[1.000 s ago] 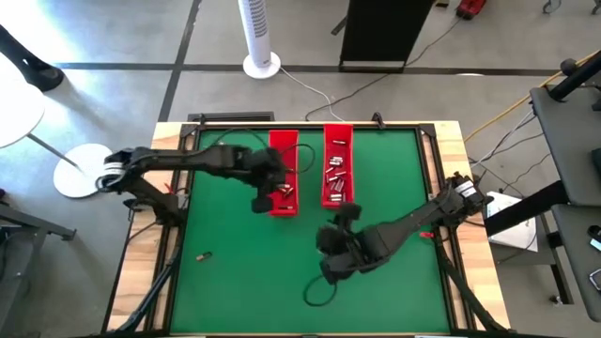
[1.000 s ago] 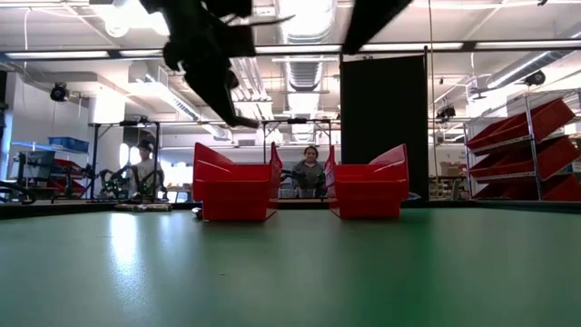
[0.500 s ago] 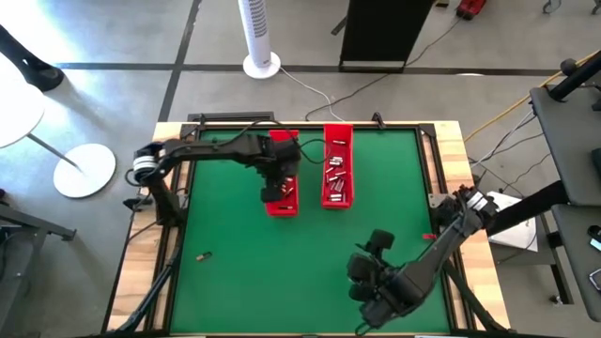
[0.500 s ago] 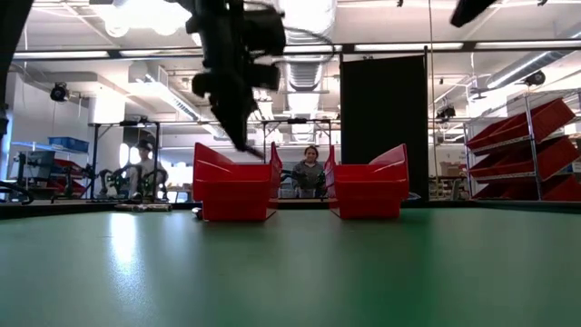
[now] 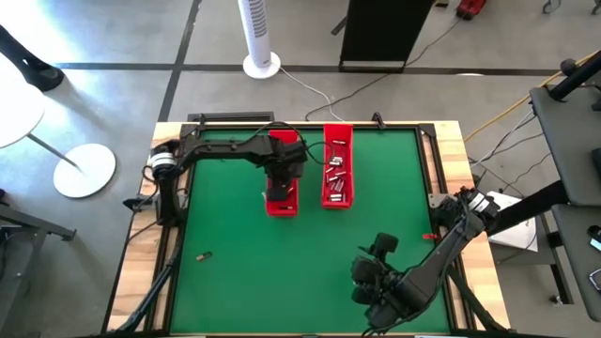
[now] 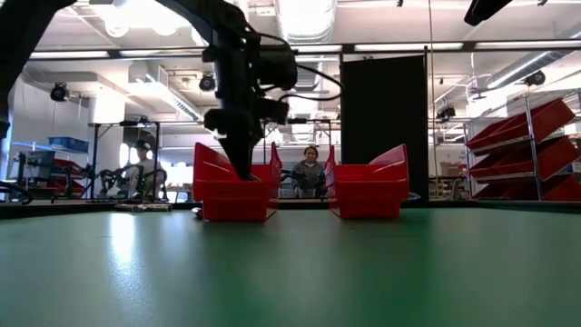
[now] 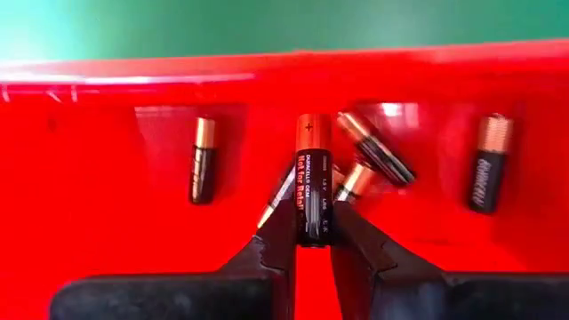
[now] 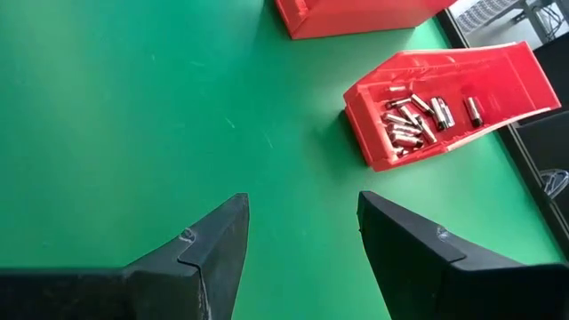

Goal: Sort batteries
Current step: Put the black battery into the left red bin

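Here, left pincer [image 7: 313,242] pinching 1 black, copper-capped battery [image 7: 313,178], right pincer [image 8: 302,231] spread.

Two trays [image 5: 282,202] [image 5: 338,141] stand side by side, batteries [image 5: 336,176] in each.

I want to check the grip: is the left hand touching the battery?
Touching. The left wrist view shows the left hand with both fingers pressed against the battery.
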Controlling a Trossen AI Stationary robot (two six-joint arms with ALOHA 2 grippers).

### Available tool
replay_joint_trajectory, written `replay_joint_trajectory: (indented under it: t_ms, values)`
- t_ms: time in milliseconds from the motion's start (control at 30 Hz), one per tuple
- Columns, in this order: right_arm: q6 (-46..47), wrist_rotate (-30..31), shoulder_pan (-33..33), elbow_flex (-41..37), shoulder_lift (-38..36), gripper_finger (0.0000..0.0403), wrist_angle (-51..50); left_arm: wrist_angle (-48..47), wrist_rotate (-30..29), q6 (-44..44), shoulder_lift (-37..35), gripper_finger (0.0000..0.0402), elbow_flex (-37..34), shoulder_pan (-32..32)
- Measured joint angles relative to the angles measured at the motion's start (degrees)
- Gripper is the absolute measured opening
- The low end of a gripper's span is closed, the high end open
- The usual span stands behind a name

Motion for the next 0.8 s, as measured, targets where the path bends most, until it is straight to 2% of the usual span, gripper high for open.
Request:
replay_joint_trajectory:
  t_ms: [400,567,800]
  values:
    - [0.57,-0.01,-0.17,-1.59,0.04,0.0205,1.49,2.29,-3.09,2.34,5.20,0.0026,0.02,1.33]
    - [0.55,0.00,-0.68,-1.92,0.04,0.0206,1.72,3.28,-6.38,2.77,5.81,0.0031,0.02,1.75]
    - [0.42,1.13,-1.03,-2.02,0.04,0.0206,2.59,3.59,-6.54,2.80,5.83,0.0034,0.02,3.12]
